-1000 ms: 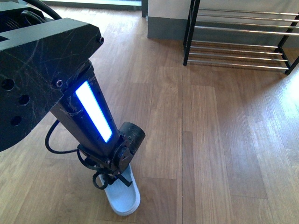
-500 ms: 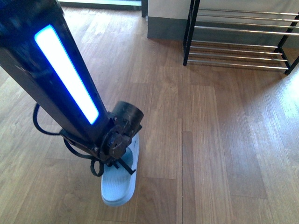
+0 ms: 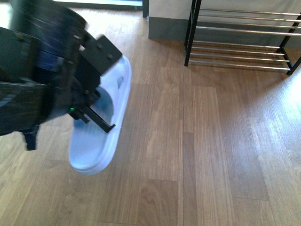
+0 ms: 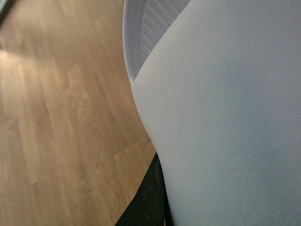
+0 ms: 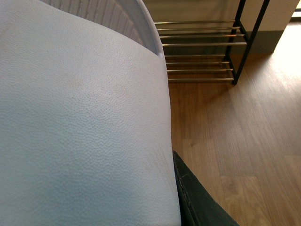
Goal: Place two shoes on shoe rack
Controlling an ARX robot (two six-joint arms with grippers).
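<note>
The left gripper [image 3: 96, 117] is clamped on a pale blue slide sandal [image 3: 91, 153] and holds it up off the wooden floor [image 3: 211, 141], near the camera, at about 9 o'clock in the front view. One black finger [image 3: 101, 123] lies across the footbed; the arm above it is blurred. The sandal's long axis runs from about 7 o'clock to 1 o'clock, its far end toward the shoe rack [image 3: 240, 30]. The rack stands on the floor at about 1 o'clock, well apart from the sandal, and its chrome bars are bare. In the left wrist view the pebbled strap of the sandal [image 4: 225, 117] fills most of the frame, touching a dark finger [image 4: 149, 205]. The right gripper is outside the front view. Its wrist camera shows a second sandal [image 5: 80, 132] of the same pale blue against one dark finger [image 5: 200, 202], so the grip reads as pinched on the strap, though the other finger is hidden. The rack [image 5: 202, 44] shows behind it.
</note>
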